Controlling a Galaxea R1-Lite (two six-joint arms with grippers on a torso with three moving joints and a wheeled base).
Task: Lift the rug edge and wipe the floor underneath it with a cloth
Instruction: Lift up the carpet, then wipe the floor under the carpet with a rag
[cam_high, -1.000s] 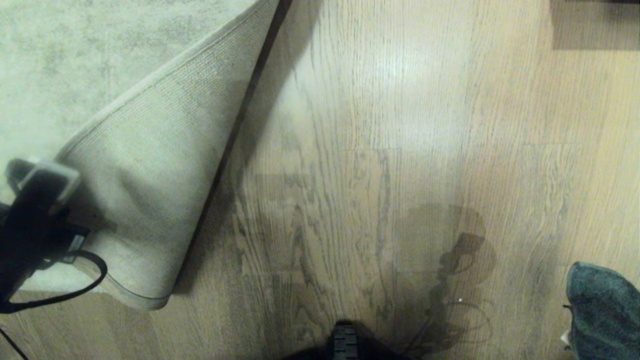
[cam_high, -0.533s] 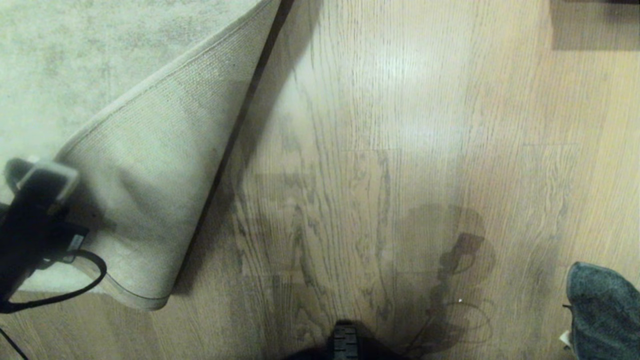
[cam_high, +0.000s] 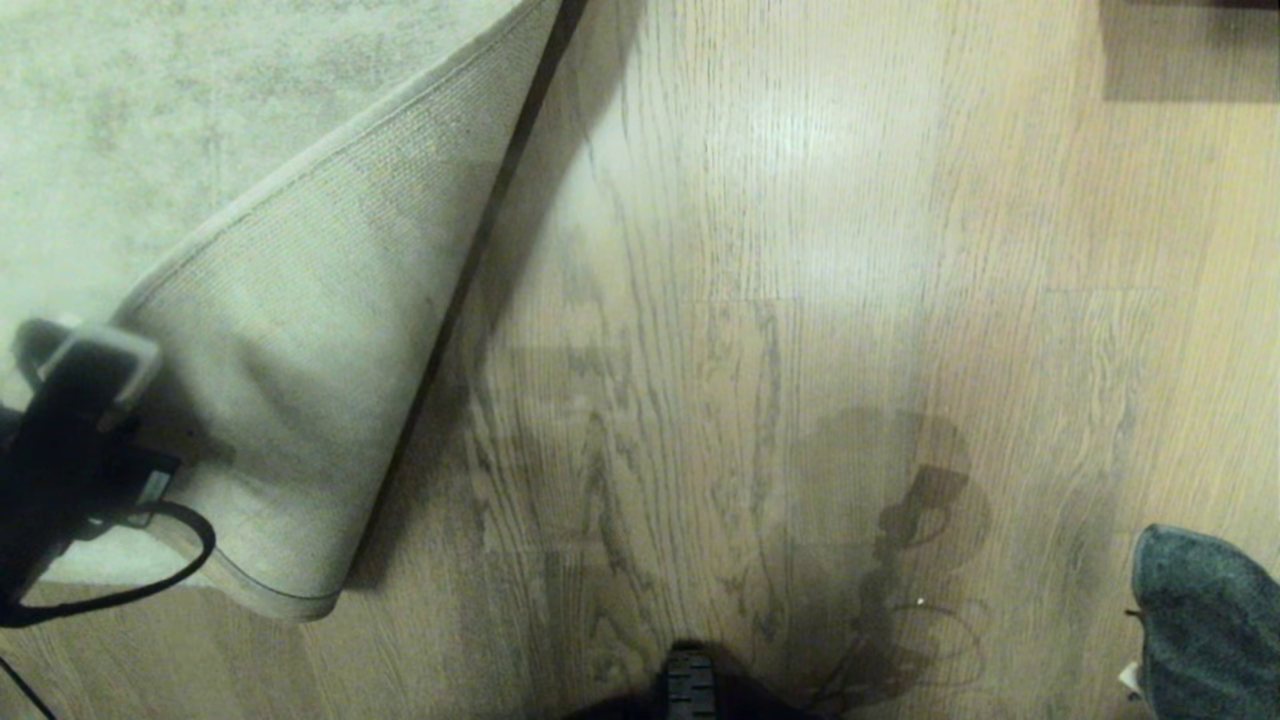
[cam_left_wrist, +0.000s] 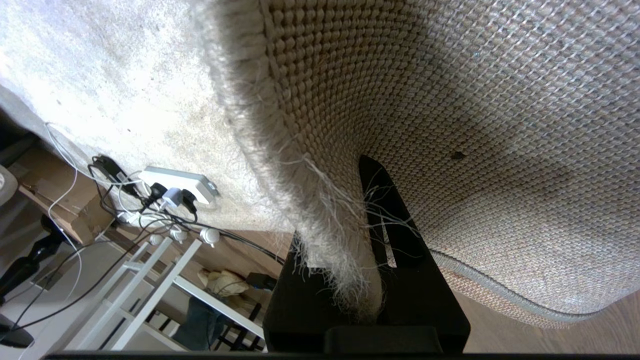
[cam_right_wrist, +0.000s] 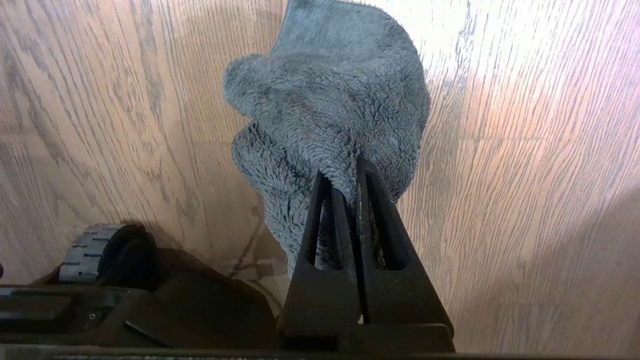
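The pale mottled rug (cam_high: 150, 100) fills the upper left of the head view. Its corner is folded back, with the woven underside (cam_high: 320, 330) facing up and the rug edge (cam_high: 330, 165) running diagonally. My left gripper (cam_high: 85, 355) is at the far left, shut on that rug edge (cam_left_wrist: 280, 150) and holding it off the floor (cam_high: 780, 300). The frayed border sits between its black fingers (cam_left_wrist: 395, 235). The dark grey-teal cloth (cam_high: 1200, 620) hangs at the lower right. My right gripper (cam_right_wrist: 344, 170) is shut on the cloth (cam_right_wrist: 330, 95) above the wooden floor (cam_right_wrist: 525, 175).
My base's wheel (cam_high: 690, 685) shows at the bottom middle, with shadows on the planks beside it. A dark patch (cam_high: 1190, 50) lies at the top right. Beyond the rug, the left wrist view shows a power strip with cables (cam_left_wrist: 175, 182) and a white rack (cam_left_wrist: 165, 270).
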